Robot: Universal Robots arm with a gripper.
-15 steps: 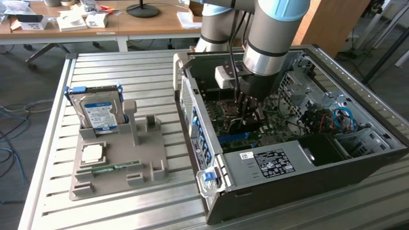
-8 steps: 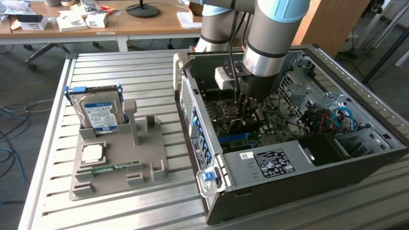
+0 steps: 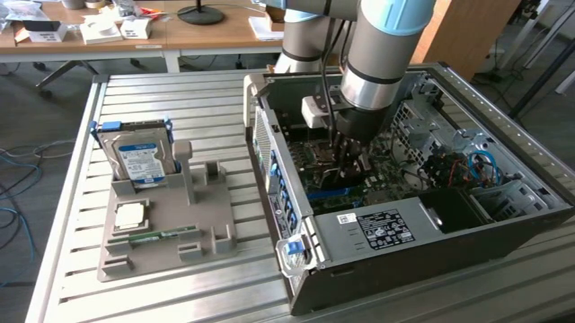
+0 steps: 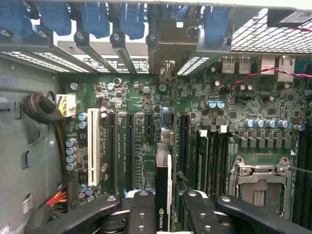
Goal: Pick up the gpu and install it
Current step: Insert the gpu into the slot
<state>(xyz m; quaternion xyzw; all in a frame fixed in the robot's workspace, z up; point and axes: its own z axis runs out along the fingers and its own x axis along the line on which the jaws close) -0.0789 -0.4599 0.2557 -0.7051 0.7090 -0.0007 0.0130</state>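
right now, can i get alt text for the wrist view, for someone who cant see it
The pincer grips the gpu edge-on over the green motherboard inside an open computer case, with black expansion slots on either side. A white slot, a metal-framed processor socket and blue latches are also visible.

Slatted silver metal table (image 3: 77, 202) filling the scene. Lying flat on it, toward the exterior view's left, a grey plastic fixture plate (image 3: 153, 259) with upright slots. Just beside that, on the exterior view's right, an open dark metal computer case (image 3: 386, 269), resting on its side.
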